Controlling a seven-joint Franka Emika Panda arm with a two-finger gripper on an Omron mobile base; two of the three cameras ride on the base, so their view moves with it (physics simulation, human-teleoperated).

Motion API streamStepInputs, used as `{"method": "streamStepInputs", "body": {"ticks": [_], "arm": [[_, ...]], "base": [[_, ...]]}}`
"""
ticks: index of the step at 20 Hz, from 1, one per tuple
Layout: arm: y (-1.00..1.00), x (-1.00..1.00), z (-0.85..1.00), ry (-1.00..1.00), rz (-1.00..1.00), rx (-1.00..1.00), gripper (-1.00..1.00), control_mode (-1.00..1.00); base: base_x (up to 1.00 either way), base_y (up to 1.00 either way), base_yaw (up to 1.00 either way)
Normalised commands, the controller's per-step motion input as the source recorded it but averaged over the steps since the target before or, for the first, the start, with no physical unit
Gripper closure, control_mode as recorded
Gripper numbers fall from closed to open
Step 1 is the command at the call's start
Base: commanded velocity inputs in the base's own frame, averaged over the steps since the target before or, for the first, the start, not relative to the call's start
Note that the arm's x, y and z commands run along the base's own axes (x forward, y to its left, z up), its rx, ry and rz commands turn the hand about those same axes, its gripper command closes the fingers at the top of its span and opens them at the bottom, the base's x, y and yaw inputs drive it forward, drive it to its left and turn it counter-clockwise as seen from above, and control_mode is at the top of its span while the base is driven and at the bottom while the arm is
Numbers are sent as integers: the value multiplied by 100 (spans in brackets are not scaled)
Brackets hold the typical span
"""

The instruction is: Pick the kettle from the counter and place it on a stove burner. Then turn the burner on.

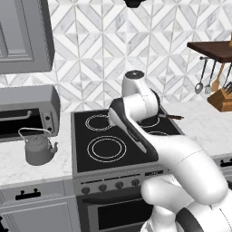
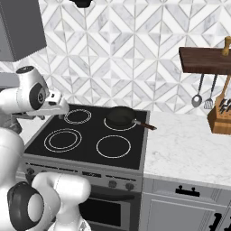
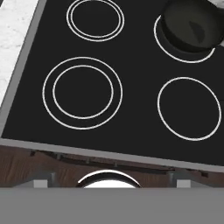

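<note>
A: Starting nearest, what is the arm doing?

B: It is folding above the front of the cooktop (image 1: pixel 136 154), with the hand looking down on the glass. The tool's fingers are not showing clearly, so its opening cannot be told; nothing is showing in its hold.

A: And the task?

B: Nothing is looking done. The stove burner (image 3: pixel 82 92) is lying bare, and the knobs (image 1: pixel 102 186) are waiting. The kettle (image 1: pixel 39 148) is sitting on the table (image 1: pixel 27 170), left of the stove. Farther back, the black frying pan (image 2: pixel 120 116) is occupying a rear ring.
</note>
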Motion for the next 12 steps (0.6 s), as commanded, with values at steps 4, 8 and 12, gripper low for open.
{"method": "streamStepInputs", "body": {"ticks": [4, 8, 12], "arm": [[61, 0, -2, -6, 19, 1, -100, -100], [53, 0, -9, -11, 26, 10, -100, -100], [49, 0, -25, -12, 31, 17, -100, -100]], "base": [[0, 0, 0], [0, 0, 0], [0, 0, 0]]}}
